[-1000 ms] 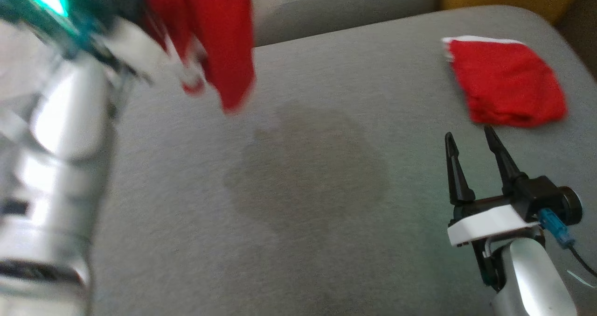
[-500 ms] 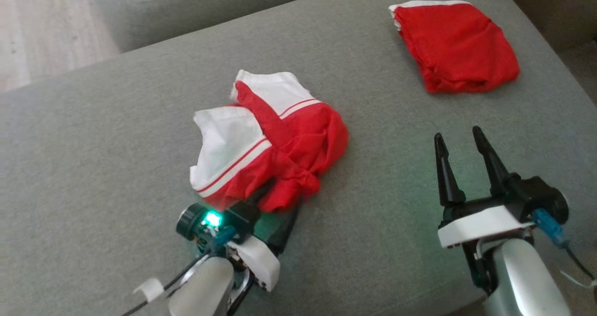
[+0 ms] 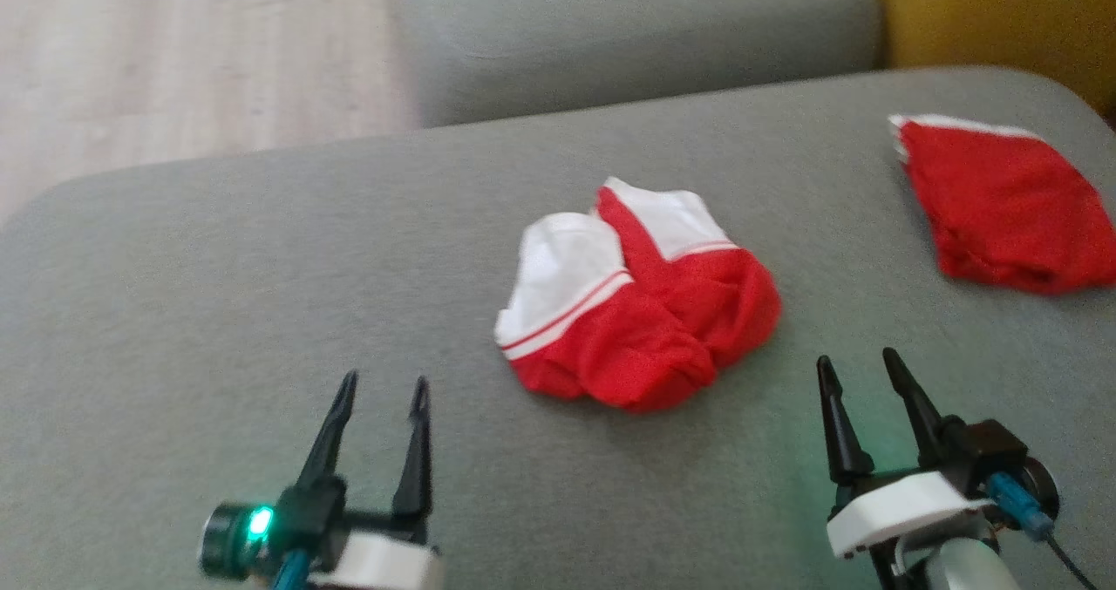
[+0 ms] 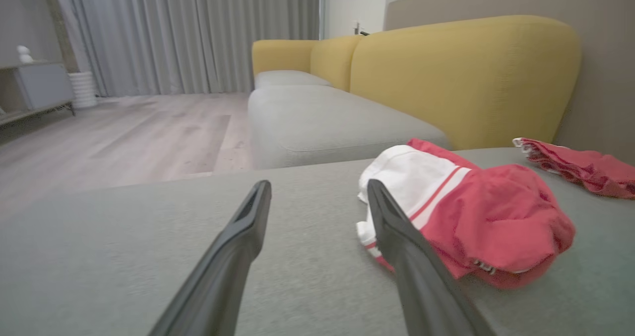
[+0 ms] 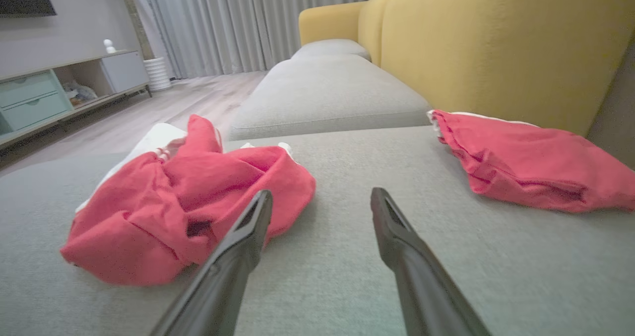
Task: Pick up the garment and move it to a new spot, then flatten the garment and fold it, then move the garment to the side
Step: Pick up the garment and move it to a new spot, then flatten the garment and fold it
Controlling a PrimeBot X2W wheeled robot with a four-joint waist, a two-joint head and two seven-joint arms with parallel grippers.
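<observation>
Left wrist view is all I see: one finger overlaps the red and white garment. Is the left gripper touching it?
Observer: No. In the head view the left gripper is open and apart from the garment; bare cushion lies between them.
Operator: Where is the right gripper?
Observer: The right gripper is open, right of the garment and nearer the robot, not touching it.
Operator: How does the garment lie from above?
Observer: Two white-banded ends side by side on the far side, red cloth bunched on the near side.
</observation>
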